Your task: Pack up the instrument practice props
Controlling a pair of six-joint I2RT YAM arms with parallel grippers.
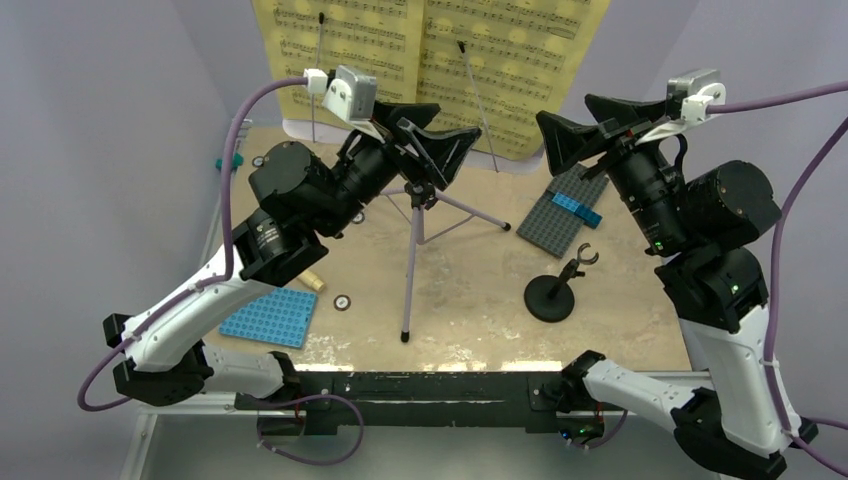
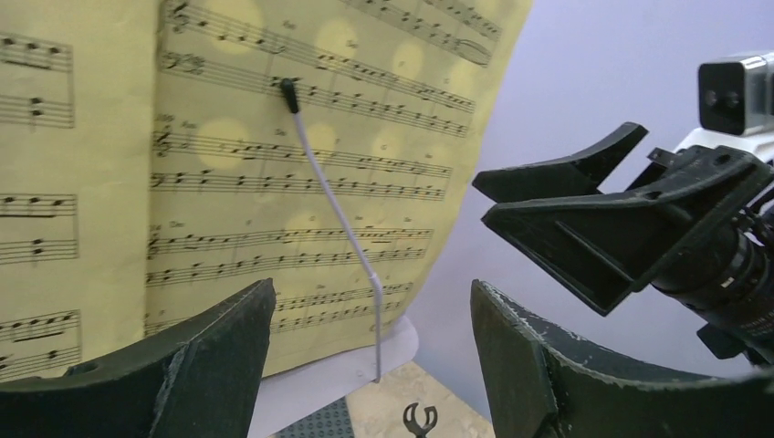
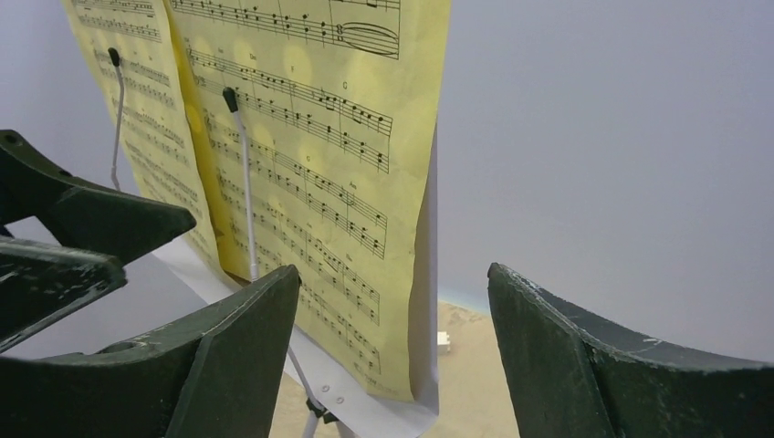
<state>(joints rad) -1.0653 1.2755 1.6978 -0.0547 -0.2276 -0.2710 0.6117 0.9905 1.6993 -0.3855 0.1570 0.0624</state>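
While two sheet-music pages point(image 1: 345, 40) stand propped, one mic stand point(image 1: 550, 297) sits apart.

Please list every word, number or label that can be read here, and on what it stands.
None can be read for certain.
yellow sheet-music pages: small letters above the staves, too blurred to read.
left arm joint: white marking, too small to read.

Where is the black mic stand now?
In the top view the mic stand sits right of centre, between the grey baseplate and the table's near edge.
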